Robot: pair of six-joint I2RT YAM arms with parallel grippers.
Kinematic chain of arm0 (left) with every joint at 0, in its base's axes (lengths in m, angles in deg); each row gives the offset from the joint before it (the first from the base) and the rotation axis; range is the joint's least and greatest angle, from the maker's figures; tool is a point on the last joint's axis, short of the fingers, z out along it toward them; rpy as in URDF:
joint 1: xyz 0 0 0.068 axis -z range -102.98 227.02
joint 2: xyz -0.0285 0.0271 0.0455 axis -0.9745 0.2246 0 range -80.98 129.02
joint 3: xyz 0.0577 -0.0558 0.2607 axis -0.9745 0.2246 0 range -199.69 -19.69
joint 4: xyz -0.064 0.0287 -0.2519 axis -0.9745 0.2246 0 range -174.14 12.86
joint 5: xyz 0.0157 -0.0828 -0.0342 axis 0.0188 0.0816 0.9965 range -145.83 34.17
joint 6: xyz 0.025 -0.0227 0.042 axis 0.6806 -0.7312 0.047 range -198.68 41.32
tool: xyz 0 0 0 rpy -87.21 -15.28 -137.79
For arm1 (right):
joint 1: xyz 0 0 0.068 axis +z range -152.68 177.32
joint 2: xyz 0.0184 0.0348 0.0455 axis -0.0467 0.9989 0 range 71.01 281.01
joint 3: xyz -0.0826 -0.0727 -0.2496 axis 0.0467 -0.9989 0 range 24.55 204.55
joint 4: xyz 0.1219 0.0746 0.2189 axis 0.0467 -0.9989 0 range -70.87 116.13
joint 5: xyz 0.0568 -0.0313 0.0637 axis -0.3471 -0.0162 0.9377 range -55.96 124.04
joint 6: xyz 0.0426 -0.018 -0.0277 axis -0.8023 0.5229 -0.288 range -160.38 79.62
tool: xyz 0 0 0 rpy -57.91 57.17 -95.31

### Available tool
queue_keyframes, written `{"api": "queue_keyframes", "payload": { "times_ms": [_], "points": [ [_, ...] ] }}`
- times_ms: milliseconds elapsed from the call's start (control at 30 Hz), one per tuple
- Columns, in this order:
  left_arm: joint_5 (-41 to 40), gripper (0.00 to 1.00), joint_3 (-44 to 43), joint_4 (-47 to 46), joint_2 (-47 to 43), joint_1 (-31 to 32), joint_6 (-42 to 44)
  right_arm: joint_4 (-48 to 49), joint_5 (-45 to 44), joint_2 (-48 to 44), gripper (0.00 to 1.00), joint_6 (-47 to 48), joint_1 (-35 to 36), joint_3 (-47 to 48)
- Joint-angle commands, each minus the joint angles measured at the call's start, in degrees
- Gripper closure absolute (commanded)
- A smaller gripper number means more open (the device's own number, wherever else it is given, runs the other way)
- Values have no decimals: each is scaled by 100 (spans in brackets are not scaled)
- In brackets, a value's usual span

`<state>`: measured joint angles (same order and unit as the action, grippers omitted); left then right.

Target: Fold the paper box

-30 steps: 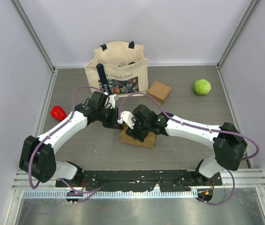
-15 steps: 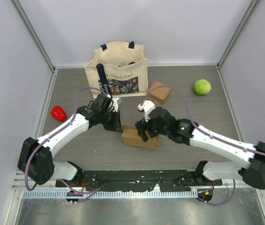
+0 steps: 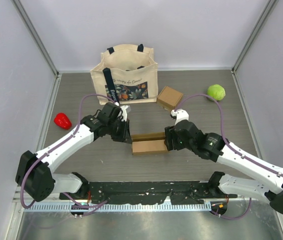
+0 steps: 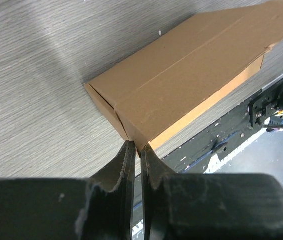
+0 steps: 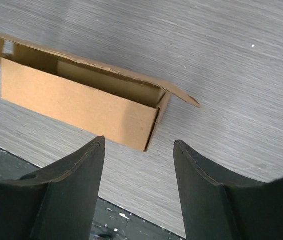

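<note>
paper box: lying open in front of tote bag, arms' side | feel: light, thin card, creases easily; take flap edges | left gripper: clenched, seemingly pinching box's end corner | right gripper: released, empty, above other end

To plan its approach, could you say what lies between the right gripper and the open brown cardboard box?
Only bare grey table separates the right gripper from the open brown cardboard box, in the right wrist view.

Grey wood-grain table, pale lilac walls, metal corner posts, black mounting rail
</note>
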<state>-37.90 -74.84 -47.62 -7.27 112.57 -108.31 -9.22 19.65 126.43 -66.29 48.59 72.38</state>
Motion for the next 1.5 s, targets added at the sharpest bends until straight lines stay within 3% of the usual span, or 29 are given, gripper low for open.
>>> {"api": "queue_keyframes", "payload": {
  "times_ms": [0, 67, 233, 500, 767, 1200, 1467],
  "points": [
    [-79, 87, -39, -3, -94, 75, -34, -59, -694, -14, 34, -116, -2, 50],
    [-53, 86, -22, -21, -85, 75, -78, -261, -837, 65, 32, -168, -99, 164],
    [-44, 86, -101, -39, 37, 75, -78, 11, 278, 302, 34, -230, -231, -116],
    [131, 86, -4, -188, 38, 110, -219, 617, 77, 609, 36, -546, -231, -477],
    [140, 90, 22, -232, 126, 180, -289, 1048, 33, 1173, 50, -889, -222, -477],
    [-299, 100, -346, 427, 73, 198, 132, 1048, -117, 1217, 51, -784, -231, -424],
    [-317, 100, -479, 699, 117, 198, 361, 1083, -99, 1340, 51, -740, -231, -415]
  ]
}}
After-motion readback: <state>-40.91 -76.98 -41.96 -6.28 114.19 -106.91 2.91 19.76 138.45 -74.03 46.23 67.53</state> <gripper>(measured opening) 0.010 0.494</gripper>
